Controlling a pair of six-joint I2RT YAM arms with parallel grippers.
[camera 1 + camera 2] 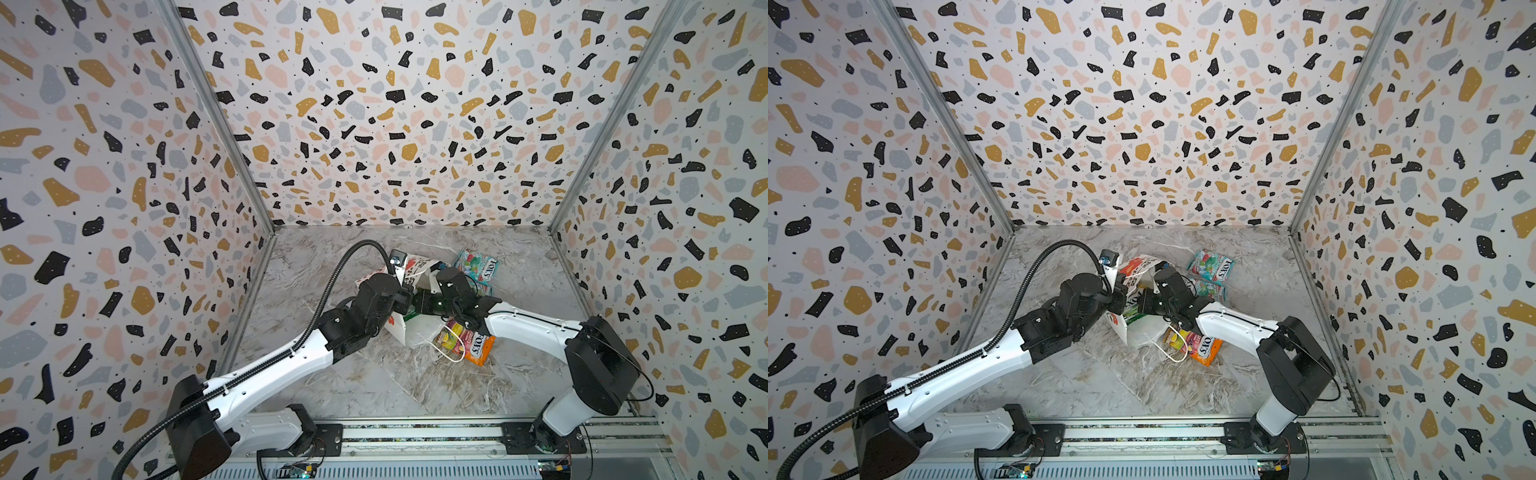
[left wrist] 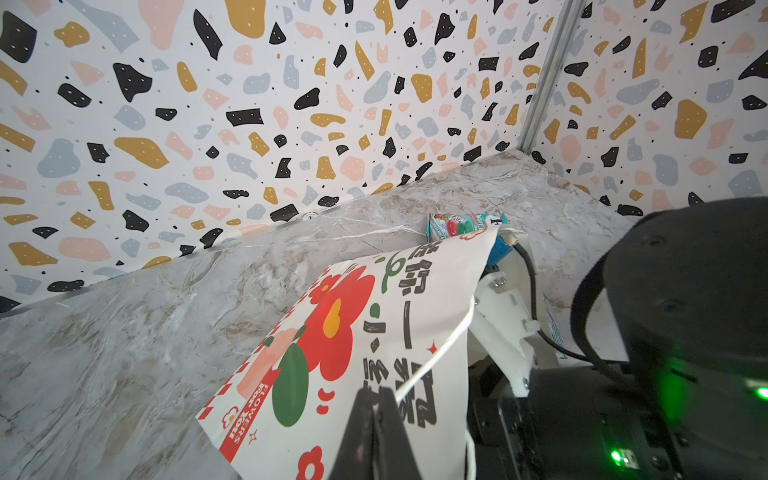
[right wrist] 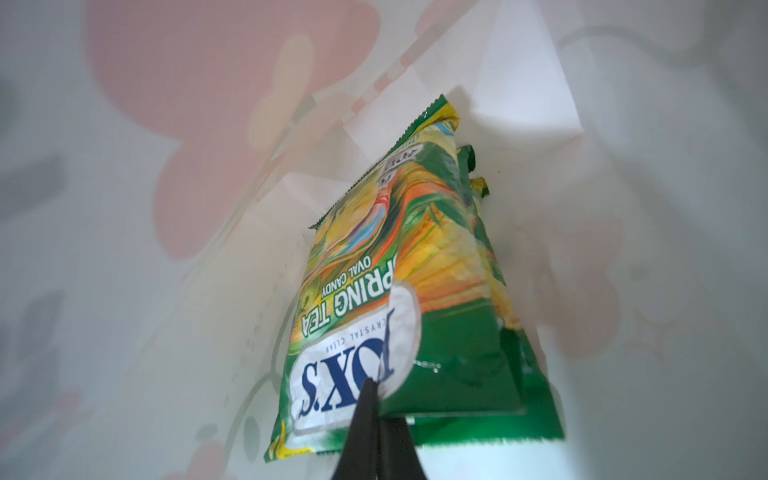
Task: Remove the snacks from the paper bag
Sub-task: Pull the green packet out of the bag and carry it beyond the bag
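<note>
Step in hand: pulling a pouch out of the paper bag (image 1: 415, 336), which lies on its side on the marble table (image 1: 374, 382) with its mouth toward the right arm. The right gripper (image 3: 372, 386) is deep inside the bag, jaws pinched tight on the near edge of the green Spring Tea pouch (image 3: 395, 270), right at the FOX'S logo. A second green pouch (image 3: 536, 407) seems to lie behind it, and may drag along. The left gripper (image 2: 374, 395) is closed narrow on the bag's floral wall by the cord handle (image 2: 436, 357), lifting the mouth open. To do it well: draw the right arm straight back along the bag's axis, low and slow, while the left pins the bag so it doesn't slide with the pouch. The glossy film could slip from such an edge grip. Already out on the table: a teal-and-red pouch (image 1: 478, 266) beyond the bag, a second teal pouch (image 1: 451, 334) and an orange-pink pouch (image 1: 478, 349) just beside its mouth.
</note>
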